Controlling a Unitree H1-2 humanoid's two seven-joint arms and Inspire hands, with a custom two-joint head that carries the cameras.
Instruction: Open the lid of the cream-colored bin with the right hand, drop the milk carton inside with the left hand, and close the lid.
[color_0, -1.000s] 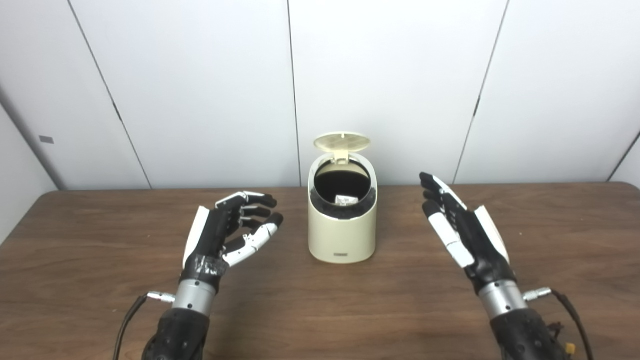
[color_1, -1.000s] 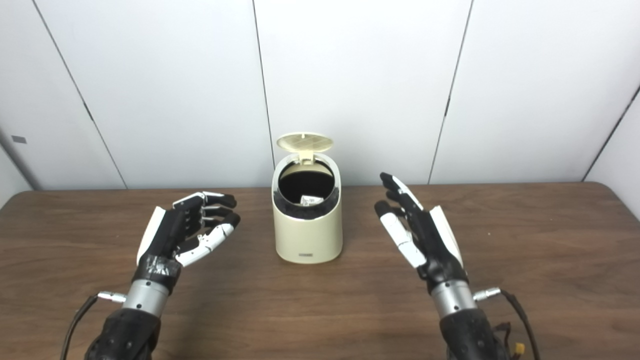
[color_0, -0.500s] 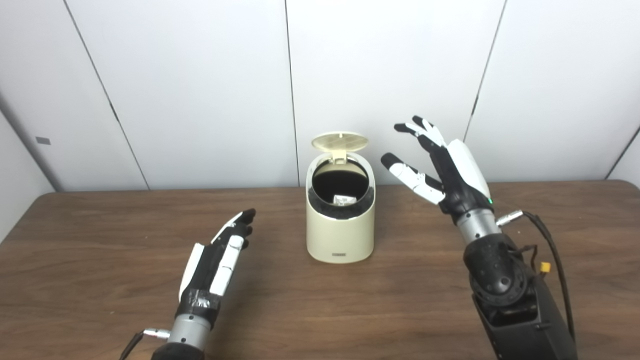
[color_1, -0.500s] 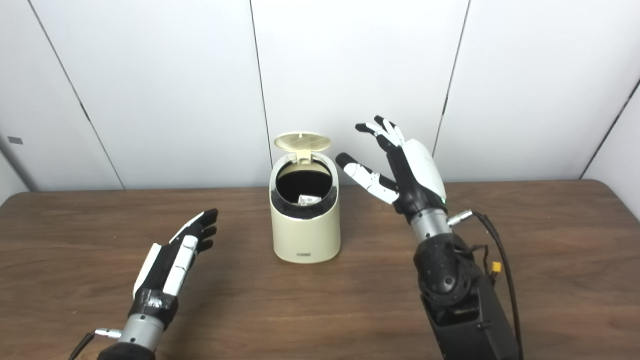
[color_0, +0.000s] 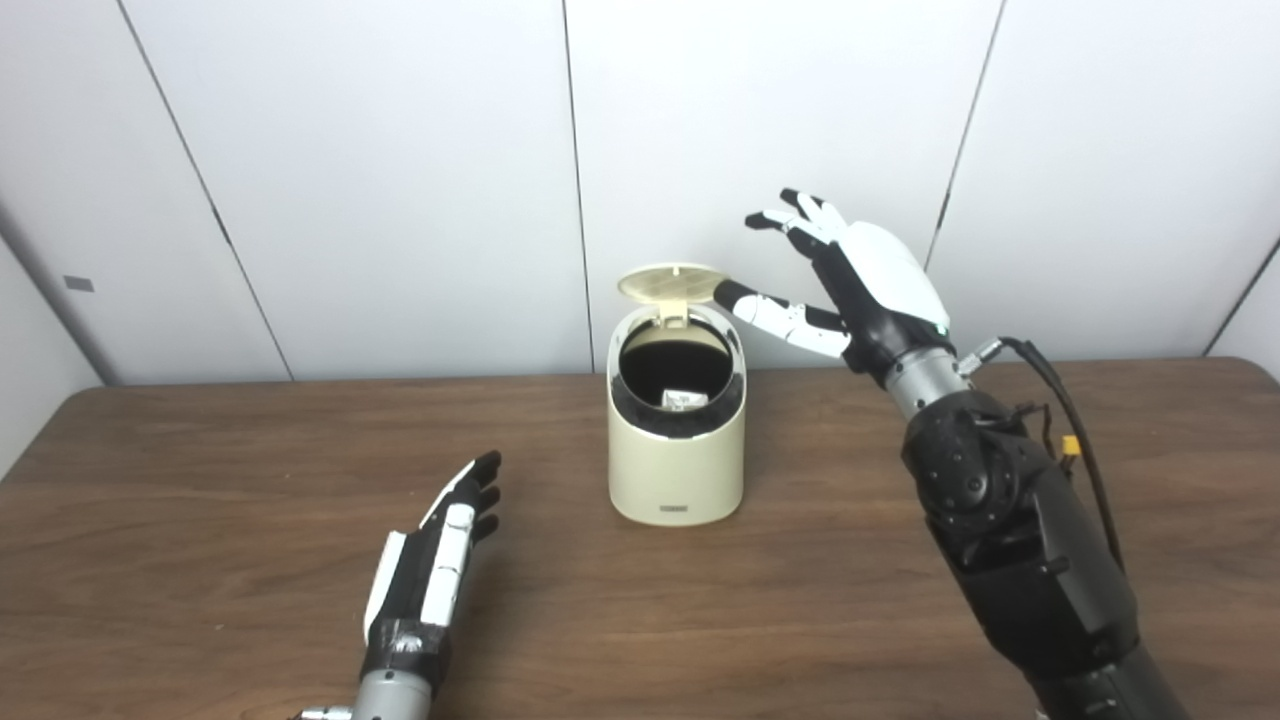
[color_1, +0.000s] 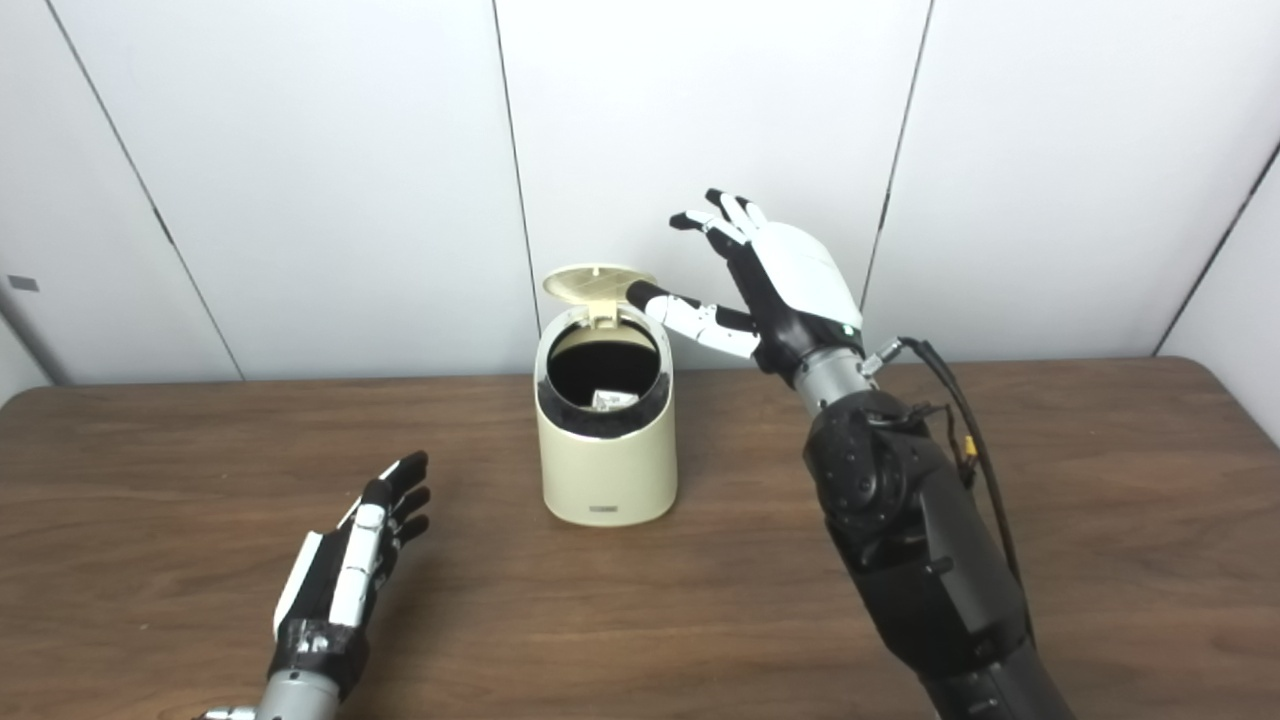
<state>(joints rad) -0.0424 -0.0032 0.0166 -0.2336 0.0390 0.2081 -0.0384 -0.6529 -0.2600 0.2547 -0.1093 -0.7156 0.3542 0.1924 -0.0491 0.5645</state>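
1. The lid (color_0: 672, 283) of the cream-colored bin (color_0: 677, 470) stands up on its rear hinge above the open mouth, and the bin sits mid-tabletop (color_0: 200, 480) near the wall.
2. The milk carton (color_0: 685, 400) shows as a small pale shape inside the dark opening, so the drop looks done and closing is what remains.
3. The right hand (color_0: 865, 285) is raised beside the lid, fingers spread and holding nothing, with the thumb tip at or just short of the lid's right edge; contact cannot be told.
4. The left hand (color_0: 435, 550) lies low over the tabletop, fingers straight, empty, well apart from the bin.
5. The lid looks like thin, light, stiff plastic on a small hinge; I judge it needs no grip, only a gentle push on its upper rim from behind.
6. The bin looks light and smooth-walled, so a hard push may slide or tip it.
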